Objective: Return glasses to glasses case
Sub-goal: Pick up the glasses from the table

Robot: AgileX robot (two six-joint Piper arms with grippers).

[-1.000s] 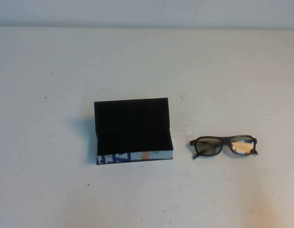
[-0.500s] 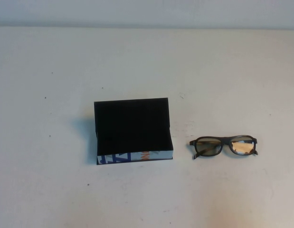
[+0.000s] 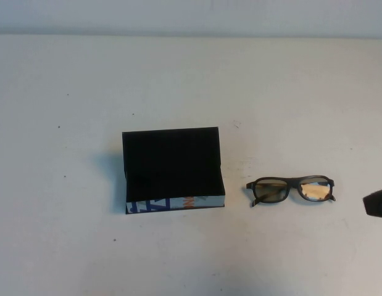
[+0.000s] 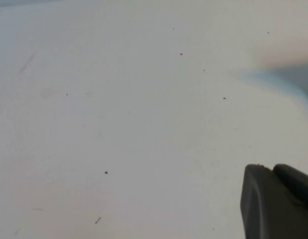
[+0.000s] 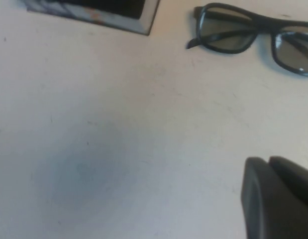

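The glasses case [image 3: 172, 169] stands open in the middle of the table, its black lid tilted up at the back and its white printed front edge toward me. The dark-framed glasses [image 3: 292, 189] lie flat on the table just right of it, apart from the case. My right gripper [image 3: 377, 203] shows at the right edge, right of the glasses and not touching them. In the right wrist view its fingers [image 5: 265, 160] are shut and empty, with the glasses [image 5: 253, 35] and a corner of the case [image 5: 101, 12] ahead. My left gripper [image 4: 269, 168] is shut over bare table.
The white table [image 3: 178, 80] spreads wide around both things, with only small specks on it. Its far edge meets a pale wall at the back.
The right gripper has come into the high view at the right edge, near the glasses. The case and the glasses have not moved.
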